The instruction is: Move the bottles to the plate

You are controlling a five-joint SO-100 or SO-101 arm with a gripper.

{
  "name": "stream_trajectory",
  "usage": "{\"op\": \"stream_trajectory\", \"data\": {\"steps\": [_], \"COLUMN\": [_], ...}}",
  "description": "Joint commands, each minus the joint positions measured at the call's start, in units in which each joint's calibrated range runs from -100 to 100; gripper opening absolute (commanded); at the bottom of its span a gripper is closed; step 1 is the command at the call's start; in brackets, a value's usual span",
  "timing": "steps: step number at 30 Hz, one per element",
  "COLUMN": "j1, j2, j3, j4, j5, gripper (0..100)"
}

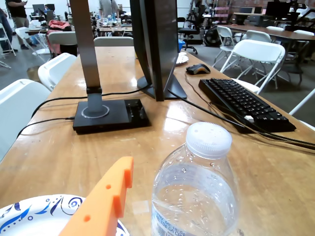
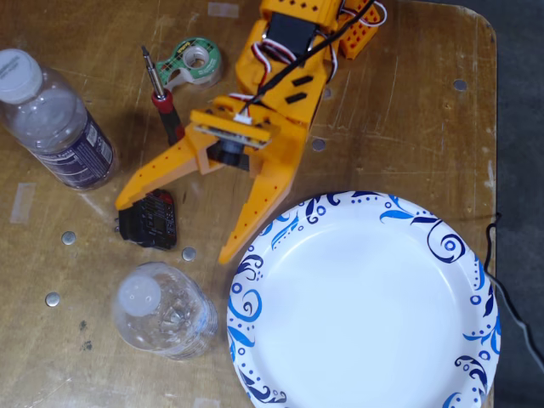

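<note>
In the fixed view the small bottle [image 2: 163,311] stands upright with its white cap on, just left of the white plate [image 2: 365,306] with blue swirls on its rim. My orange gripper [image 2: 178,228] is open above it in the picture, its fingertips short of the bottle and not touching it. One finger reaches the plate's rim. The larger bottle [image 2: 58,119] with the dark label stands at the upper left. The wrist view shows the small bottle [image 1: 197,196] close ahead, one orange finger [image 1: 106,201] to its left, and the plate's rim [image 1: 29,216] at the bottom left.
A green tape roll [image 2: 195,61], a red-handled tool [image 2: 164,104] and a small black part [image 2: 149,223] lie by the arm. Ahead in the wrist view are a black lamp base [image 1: 110,114], a monitor stand [image 1: 157,49], cables and a keyboard [image 1: 246,103]. The table's edge [image 2: 495,127] is at the right.
</note>
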Motion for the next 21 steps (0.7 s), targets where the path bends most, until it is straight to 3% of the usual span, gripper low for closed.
{"op": "stream_trajectory", "data": {"steps": [1,21], "j1": [1.32,2.08], "j2": [1.87,19.75], "j3": [-5.71,-25.53], "j4": [-0.9,-0.9], "j5": [-0.3,-0.41], "gripper": [40,40]}}
